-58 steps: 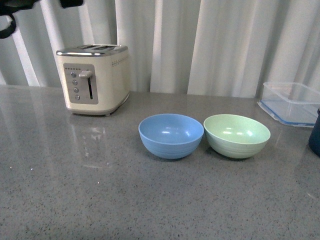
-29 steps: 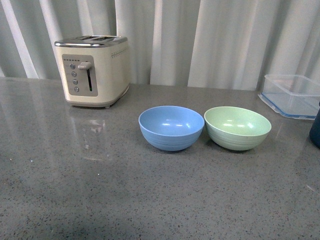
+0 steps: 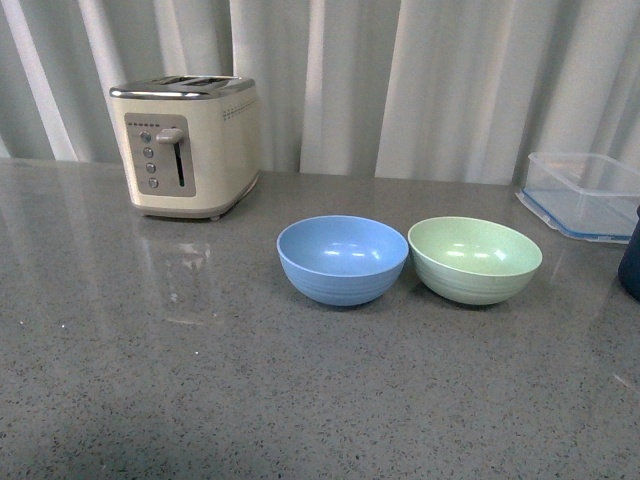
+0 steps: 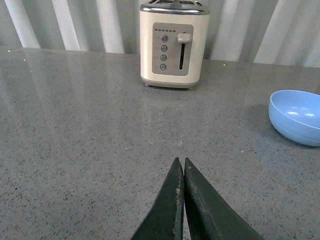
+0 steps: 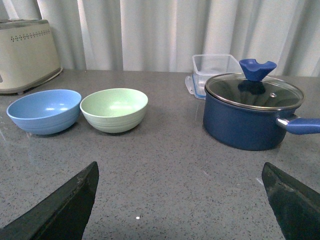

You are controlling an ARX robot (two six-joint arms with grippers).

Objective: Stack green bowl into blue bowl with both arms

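The blue bowl (image 3: 342, 258) and green bowl (image 3: 475, 258) sit side by side mid-bench (image 3: 200, 380), both upright and empty. The green one is nearer the right edge, and the rims are just about touching. The left end effector (image 4: 181, 165) is pinched fully closed on nothing, over bare bench and well apart from the toaster (image 3: 185, 145) by the back edge. The right end effector (image 5: 180, 167) is spread wide and also empty, facing both bowls. A lidded blue pot (image 5: 250, 117) and a clear tub (image 3: 585, 193) are off toward the right edge.
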